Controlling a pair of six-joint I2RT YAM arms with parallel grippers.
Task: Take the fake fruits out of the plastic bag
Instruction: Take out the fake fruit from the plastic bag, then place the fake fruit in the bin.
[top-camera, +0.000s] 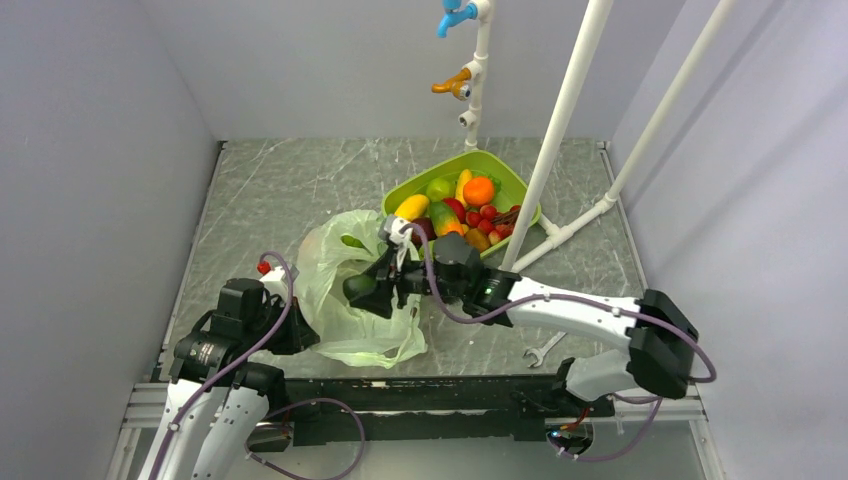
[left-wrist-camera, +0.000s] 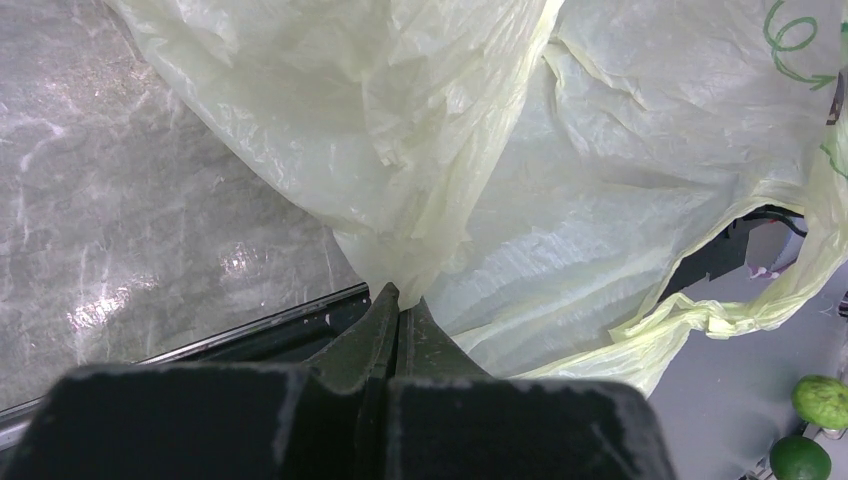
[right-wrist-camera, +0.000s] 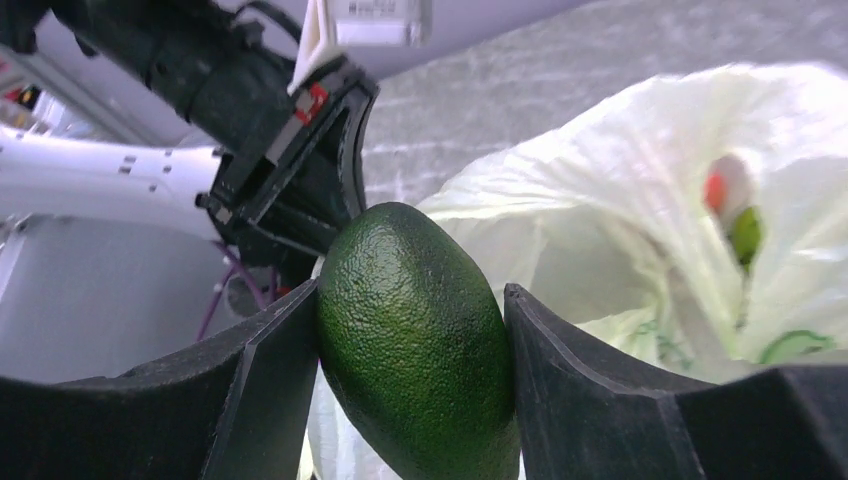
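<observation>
Mid-task: the right gripper (right-wrist-camera: 410, 300) clasps a dark avocado (top-camera: 358, 289) at the mouth of the plastic bag (top-camera: 325, 262); the left gripper (left-wrist-camera: 398, 305) pinches the bag's seven-o'clock edge (more fruit shows inside); next, probably a carry to the green tray (top-camera: 455, 163) at one o'clock.

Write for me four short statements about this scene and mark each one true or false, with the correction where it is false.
1. The right gripper holds a dark green avocado. True.
2. The left gripper is open and holds nothing. False: it is shut, pinching the plastic bag.
3. The green tray is empty. False: it is full of toy fruits.
4. A wrench lies on the table near the right arm. True.
</observation>
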